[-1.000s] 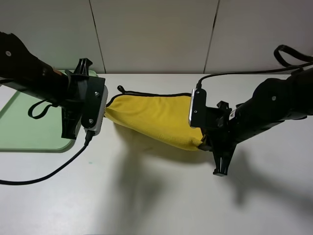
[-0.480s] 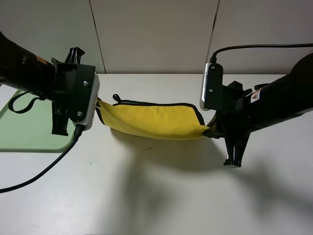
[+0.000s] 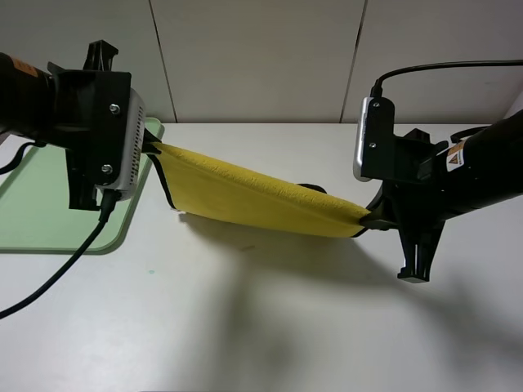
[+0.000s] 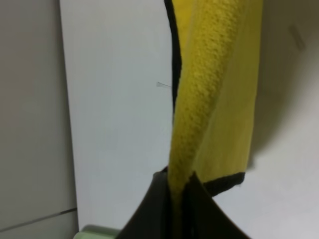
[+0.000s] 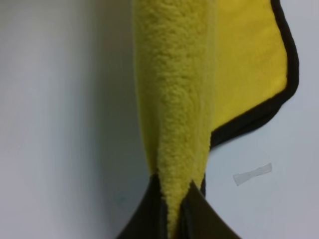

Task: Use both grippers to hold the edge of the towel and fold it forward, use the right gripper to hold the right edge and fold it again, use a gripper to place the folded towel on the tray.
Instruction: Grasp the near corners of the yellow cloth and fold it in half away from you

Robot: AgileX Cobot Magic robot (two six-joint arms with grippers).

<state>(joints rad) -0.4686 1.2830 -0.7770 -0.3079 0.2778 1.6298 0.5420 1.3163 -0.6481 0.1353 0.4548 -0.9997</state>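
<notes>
The yellow towel point(image 3: 253, 200) with black trim hangs stretched between my two grippers above the white table, higher at its left end. My left gripper point(image 3: 152, 149) is shut on the towel's left corner beside the tray. My right gripper point(image 3: 372, 217) is shut on the towel's right corner, lower and nearer the front. In the left wrist view the black jaws pinch the yellow cloth point(image 4: 209, 99). In the right wrist view the jaws pinch the fluffy cloth point(image 5: 174, 109) the same way. The mint-green tray point(image 3: 41, 204) lies at the left, partly hidden by the left arm.
A white table point(image 3: 261, 327) spreads below. A black cable point(image 3: 57, 282) trails from the left arm across the table's front left. Grey wall panels stand behind. A small strip of clear tape point(image 5: 252, 174) lies on the table.
Both grippers have risen and moved apart, lifting the towel off the table and pulling it taut. The left gripper went up and back; the right moved right.
</notes>
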